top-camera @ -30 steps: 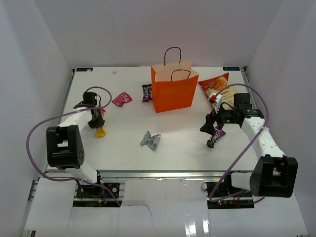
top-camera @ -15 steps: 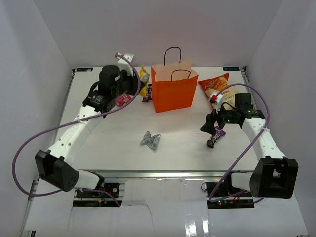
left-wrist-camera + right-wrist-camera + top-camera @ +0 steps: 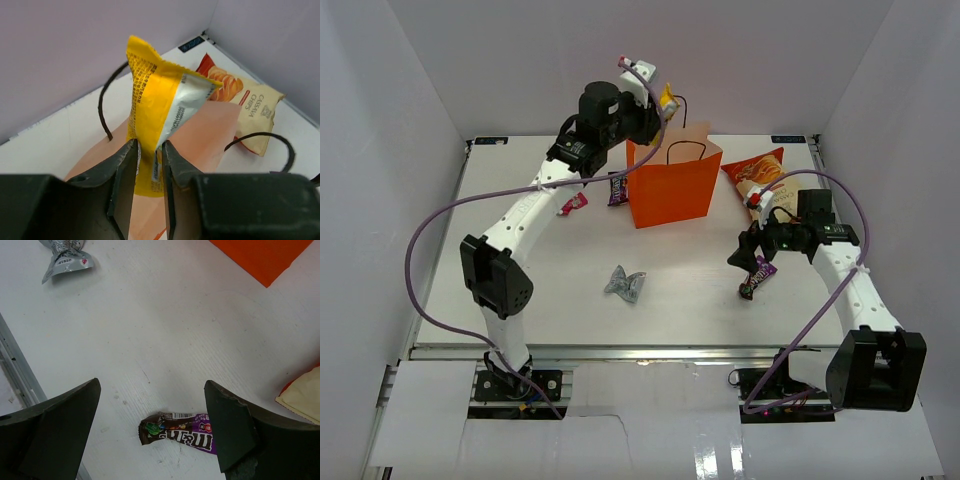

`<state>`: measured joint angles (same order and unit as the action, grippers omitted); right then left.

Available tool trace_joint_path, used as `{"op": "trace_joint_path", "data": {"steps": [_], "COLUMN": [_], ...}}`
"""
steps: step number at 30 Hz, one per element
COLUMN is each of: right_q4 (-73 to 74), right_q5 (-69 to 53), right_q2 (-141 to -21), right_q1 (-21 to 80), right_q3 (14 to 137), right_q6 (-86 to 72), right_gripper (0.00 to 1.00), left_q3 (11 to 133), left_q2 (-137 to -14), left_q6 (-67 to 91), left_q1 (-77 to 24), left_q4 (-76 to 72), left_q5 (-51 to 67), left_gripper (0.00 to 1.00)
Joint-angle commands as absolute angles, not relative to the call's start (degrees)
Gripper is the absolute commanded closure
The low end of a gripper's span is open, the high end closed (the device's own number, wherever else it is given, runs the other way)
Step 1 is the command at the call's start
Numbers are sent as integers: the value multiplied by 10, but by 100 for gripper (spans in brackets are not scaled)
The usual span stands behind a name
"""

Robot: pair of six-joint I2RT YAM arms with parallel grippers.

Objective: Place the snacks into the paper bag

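Note:
The orange paper bag (image 3: 672, 190) stands upright at the back middle; it also shows in the left wrist view (image 3: 210, 135). My left gripper (image 3: 658, 108) is opening around a yellow packet (image 3: 155, 110), held above the bag's open top (image 3: 667, 99). My right gripper (image 3: 748, 252) is open, low over a dark purple candy wrapper (image 3: 182, 432) on the table (image 3: 756, 278). A silver wrapper (image 3: 625, 284) lies at the middle. A pink packet (image 3: 572, 203) and a second purple wrapper (image 3: 617, 187) lie left of the bag. The orange-red chip bag (image 3: 757, 170) lies right of it.
White walls close in the table (image 3: 550, 290) on three sides. A purple cable loops from each arm. The silver wrapper also shows at the top left of the right wrist view (image 3: 65, 257).
My left arm has lifted the yellow packet from the left side of the table up and right, to above the bag's mouth. The right arm has barely moved.

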<state>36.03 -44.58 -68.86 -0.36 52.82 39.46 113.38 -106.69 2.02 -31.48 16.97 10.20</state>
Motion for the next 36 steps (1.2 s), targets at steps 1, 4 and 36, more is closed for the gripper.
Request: {"op": "trace_joint_path", "data": {"steps": [1, 4, 36], "right_q4": [357, 358, 240], "right_q5": [-439, -442, 200], "right_q2": [-667, -666, -1149], "right_q1": [-7, -10, 84], "right_q3": [542, 553, 968], "right_q6": [398, 388, 312], "right_gripper": [10, 10, 10], "left_q3": [1158, 1145, 443], "left_q2": [-1068, -1074, -419], "left_q6": [2, -18, 372], "left_q1": [-329, -333, -342], "left_q4": [184, 187, 212], "left_q5": [98, 78, -127], "left_gripper": [62, 44, 2]}}
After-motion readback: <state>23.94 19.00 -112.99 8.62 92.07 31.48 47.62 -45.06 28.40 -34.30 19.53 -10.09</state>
